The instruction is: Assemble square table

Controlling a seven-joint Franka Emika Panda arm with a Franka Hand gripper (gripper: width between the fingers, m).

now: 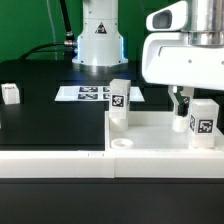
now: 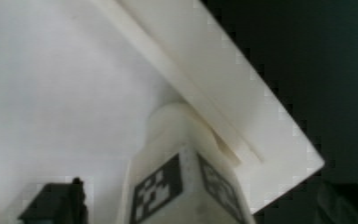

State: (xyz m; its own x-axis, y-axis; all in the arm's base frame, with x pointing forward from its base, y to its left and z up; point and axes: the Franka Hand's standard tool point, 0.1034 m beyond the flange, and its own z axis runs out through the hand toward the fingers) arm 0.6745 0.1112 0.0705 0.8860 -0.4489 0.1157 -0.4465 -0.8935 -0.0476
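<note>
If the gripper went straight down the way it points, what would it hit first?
Most likely the upright leg at the gripper, standing on the square table top. Depth is unclear, so it might reach the top instead.

One square table top (image 1: pixel 60 140) is being shown. Three white block legs are being counted in the exterior view: the first leg (image 1: pixel 119 98) and the second leg (image 1: pixel 203 118) on the top, the third leg (image 1: pixel 10 94) off it. One marker board (image 1: pixel 97 93) and one gripper (image 1: pixel 190 105) are being seen. In the wrist view, a single tagged leg (image 2: pixel 172 180) is being shown.
</note>
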